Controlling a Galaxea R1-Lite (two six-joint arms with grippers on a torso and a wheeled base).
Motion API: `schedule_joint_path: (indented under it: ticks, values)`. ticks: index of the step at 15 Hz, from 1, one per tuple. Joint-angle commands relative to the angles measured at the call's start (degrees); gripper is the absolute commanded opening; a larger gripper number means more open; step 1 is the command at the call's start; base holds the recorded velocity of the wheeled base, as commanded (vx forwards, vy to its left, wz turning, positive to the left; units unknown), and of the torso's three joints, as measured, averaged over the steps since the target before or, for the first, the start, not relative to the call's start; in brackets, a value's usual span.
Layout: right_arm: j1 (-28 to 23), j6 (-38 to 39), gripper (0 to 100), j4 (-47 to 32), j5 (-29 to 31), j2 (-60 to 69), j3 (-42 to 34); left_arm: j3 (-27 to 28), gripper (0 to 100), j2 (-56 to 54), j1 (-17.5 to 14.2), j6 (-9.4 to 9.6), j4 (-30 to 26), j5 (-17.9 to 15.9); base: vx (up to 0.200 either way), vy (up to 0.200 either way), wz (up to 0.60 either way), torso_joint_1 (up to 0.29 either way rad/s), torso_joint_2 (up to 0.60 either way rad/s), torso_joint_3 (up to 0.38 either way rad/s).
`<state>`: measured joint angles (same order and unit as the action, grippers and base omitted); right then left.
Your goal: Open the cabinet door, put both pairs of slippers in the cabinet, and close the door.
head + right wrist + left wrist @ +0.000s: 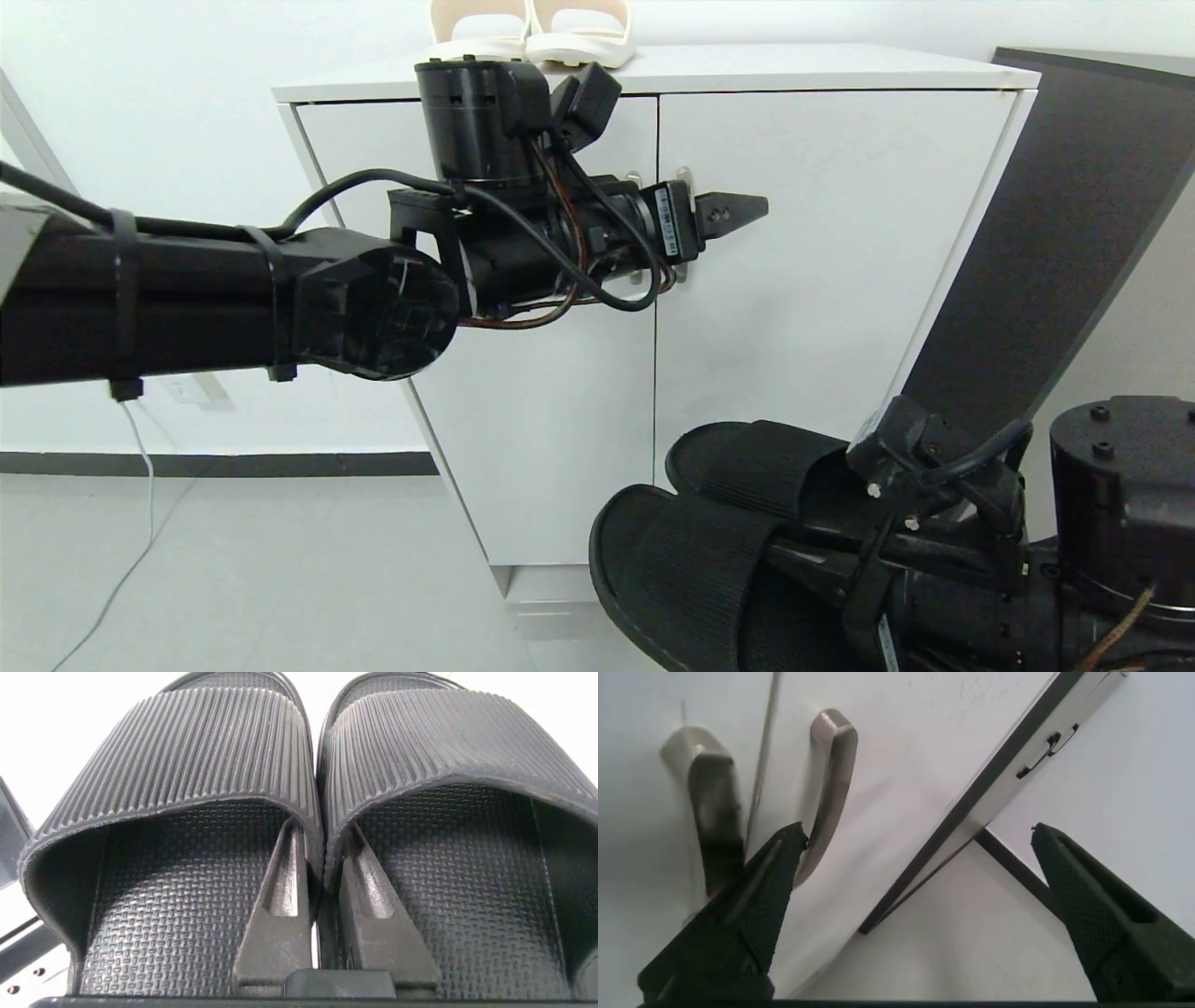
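White wall and grey floor sat behind the cabinet [822,280], whose two doors were both shut, with their upright handles side by side at the centre seam. One pair of cream slippers [532,33] rested on the cabinet's top, near its back edge.

My left fingers [752,915] were spread wide, level with the handles and pointing across the door fronts towards my right side. The right-hand door's handle [831,784] stood just past the tip of the finger nearest the door, on the gap side. I couldn't tell whether they touched. The handle ran vertically, crosswise to the fingers, so I judged that closing or hooking there would set up the pull.

My right fingers [280,905] were pressed together on the inner walls of the black slippers [709,523], one finger inside each shoe. I held the pair low in front of the right door, toes aimed at the cabinet. The left arm was clearly the nearer one for opening.
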<state>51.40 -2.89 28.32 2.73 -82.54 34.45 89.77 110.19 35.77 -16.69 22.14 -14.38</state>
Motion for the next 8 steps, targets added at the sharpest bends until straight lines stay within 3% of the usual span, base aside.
schedule_joint_path:
  ticks: [1, 6, 7, 8]
  values:
    - [0.0, 0.0, 0, 0.0, 0.0, -0.1, -0.1, 1.8, 100, 2.3, -0.3, -0.01, 0.0, 0.2, 0.0, 0.0, 0.0, 0.0, 0.0, 0.0]
    - [0.1, 0.0, 0, -0.1, 0.0, -0.1, -0.2, 2.4, 100, 2.2, -0.3, -0.01, -1.0, 0.2, 0.0, 0.0, 0.0, 0.0, 0.0, 0.0]
    - [0.1, 0.0, 0, -0.1, 0.0, -0.1, -0.2, 2.4, 0, 2.2, -0.3, -0.01, -1.0, 0.2, 0.0, 0.0, 0.0, 0.0, 0.0, 0.0]
    - [0.1, 0.0, 0, -0.1, 0.0, -0.1, -0.3, 2.4, 0, 2.1, -0.3, -0.1, -1.0, 0.2, 0.0, 0.0, 0.0, 0.0, 0.0, 0.0]
